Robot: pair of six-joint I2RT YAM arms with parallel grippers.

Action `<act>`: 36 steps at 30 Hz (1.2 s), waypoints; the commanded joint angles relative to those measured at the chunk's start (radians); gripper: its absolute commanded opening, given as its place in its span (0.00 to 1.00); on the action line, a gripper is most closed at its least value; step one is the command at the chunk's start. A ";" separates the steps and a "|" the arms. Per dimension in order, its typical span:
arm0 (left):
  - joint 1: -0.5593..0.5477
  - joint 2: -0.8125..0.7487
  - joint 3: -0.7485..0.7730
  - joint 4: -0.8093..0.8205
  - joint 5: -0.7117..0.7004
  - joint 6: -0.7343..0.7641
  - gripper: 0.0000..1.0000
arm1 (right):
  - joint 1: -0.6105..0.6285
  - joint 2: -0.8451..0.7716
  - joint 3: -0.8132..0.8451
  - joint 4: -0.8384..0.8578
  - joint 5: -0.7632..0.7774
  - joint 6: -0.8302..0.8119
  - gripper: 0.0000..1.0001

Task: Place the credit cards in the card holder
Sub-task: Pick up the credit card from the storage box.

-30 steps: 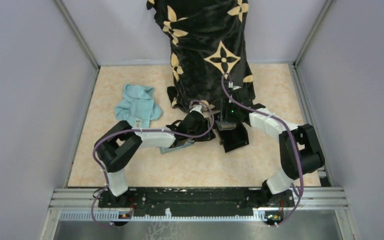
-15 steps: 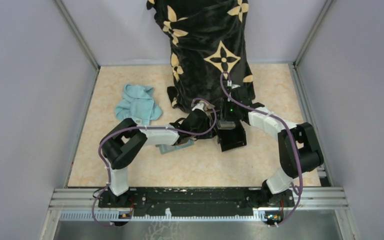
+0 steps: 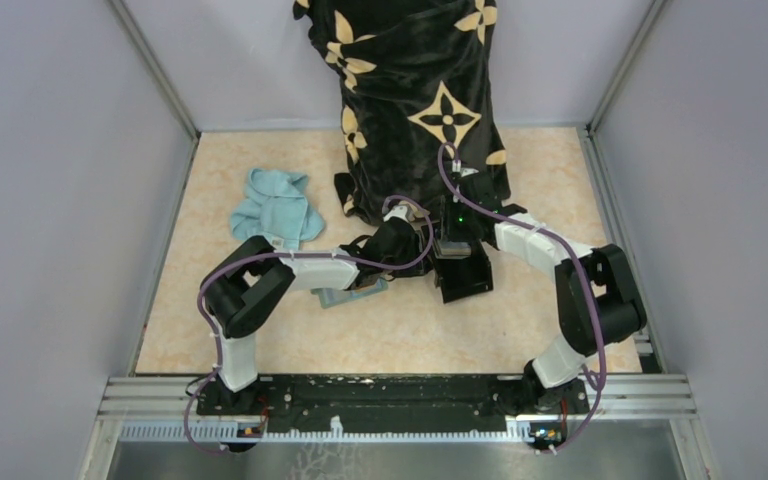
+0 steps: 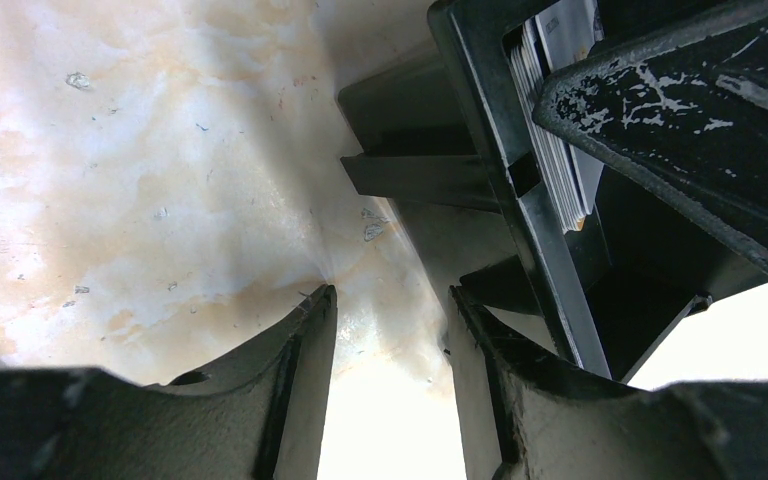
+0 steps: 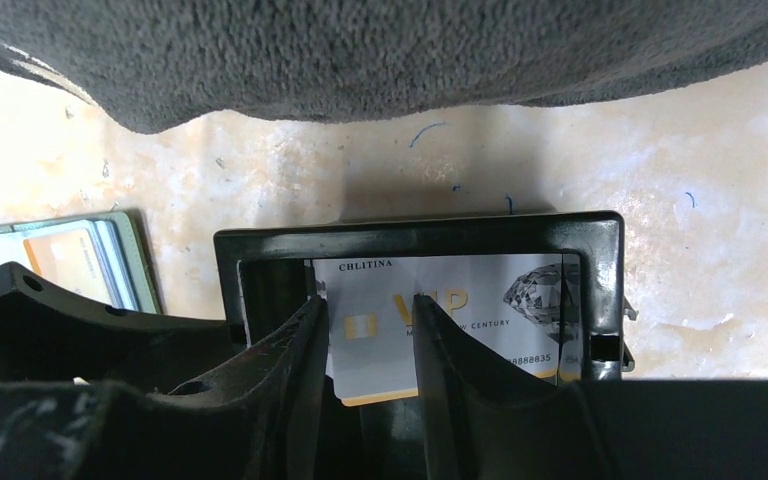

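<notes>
A black square box (image 3: 463, 274) sits mid-table with a stack of credit cards in it. The top card (image 5: 480, 310) is pale silver with gold "VIP" print. My right gripper (image 5: 365, 300) is open, with its fingertips dipped into the box over the left part of that card. It is just above the box in the top view (image 3: 452, 246). The sage-green card holder (image 5: 132, 262) lies open left of the box, showing tan-orange and blue cards (image 5: 65, 262). My left gripper (image 4: 390, 295) is open and empty, low over the table beside the box (image 4: 480, 110). The stack (image 4: 558, 140) shows edge-on there.
A light blue cloth (image 3: 278, 208) lies at the back left. A black fabric with tan flower prints (image 3: 415, 100) hangs at the back centre, just behind both grippers. The card holder (image 3: 345, 296) lies partly under my left forearm. Grey walls enclose the table.
My right gripper has shifted slightly away from the bases and left, and the black box has moved a little with it. My left arm has edged right. Little differs over the last half second.
</notes>
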 commanded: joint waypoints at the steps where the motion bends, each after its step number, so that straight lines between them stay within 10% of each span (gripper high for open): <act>1: 0.007 0.009 0.035 0.032 0.005 -0.007 0.52 | 0.019 0.013 0.012 -0.068 0.009 0.012 0.35; 36: 0.015 0.018 0.039 0.038 0.010 -0.006 0.51 | -0.019 -0.051 0.034 -0.131 0.050 -0.010 0.32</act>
